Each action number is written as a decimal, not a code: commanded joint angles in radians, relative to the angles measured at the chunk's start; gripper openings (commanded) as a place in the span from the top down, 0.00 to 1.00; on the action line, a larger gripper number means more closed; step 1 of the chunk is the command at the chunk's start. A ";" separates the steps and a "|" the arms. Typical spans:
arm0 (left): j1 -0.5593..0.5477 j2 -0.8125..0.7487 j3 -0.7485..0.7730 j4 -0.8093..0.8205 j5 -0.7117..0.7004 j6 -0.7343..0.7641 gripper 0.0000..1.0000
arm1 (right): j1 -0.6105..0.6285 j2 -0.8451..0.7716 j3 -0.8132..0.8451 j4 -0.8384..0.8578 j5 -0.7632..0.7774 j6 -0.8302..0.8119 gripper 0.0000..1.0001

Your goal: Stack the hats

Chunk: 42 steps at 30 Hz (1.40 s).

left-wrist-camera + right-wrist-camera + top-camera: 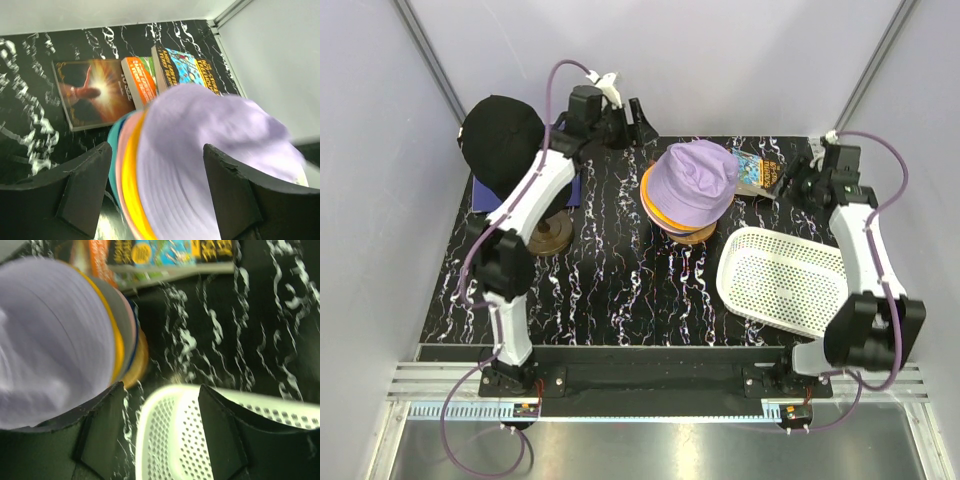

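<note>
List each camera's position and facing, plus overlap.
Top external: above and behind the bases, looking down on the table; left arm and right arm show.
Left wrist: at the far edge, facing right at the lavender hat topping the hat stack, books beyond; left gripper shows, open.
Right wrist: over the right side, looking down at the white basket and the stack; right gripper shows, open.
Shared: both wrist views catch the lavender hat and books.

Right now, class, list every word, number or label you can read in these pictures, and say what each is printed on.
orange book spine: white lettering, too blurred to read.
blue-and-yellow book cover: yellow lettering, too blurred to read.
Nothing else shows any readable text.
</note>
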 commanded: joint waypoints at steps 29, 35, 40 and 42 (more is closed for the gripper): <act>-0.135 -0.407 -0.730 0.375 0.086 -0.354 0.32 | 0.206 0.417 0.091 0.364 -0.197 0.188 0.34; -0.133 -0.366 -0.719 0.417 0.098 -0.372 0.37 | 0.217 0.394 0.075 0.348 -0.195 0.189 0.34; -0.130 -0.363 -0.726 0.360 0.091 -0.375 0.42 | 0.222 0.383 0.075 0.341 -0.192 0.191 0.34; -0.127 -0.364 -0.730 0.359 0.084 -0.371 0.50 | 0.226 0.383 0.077 0.338 -0.190 0.191 0.34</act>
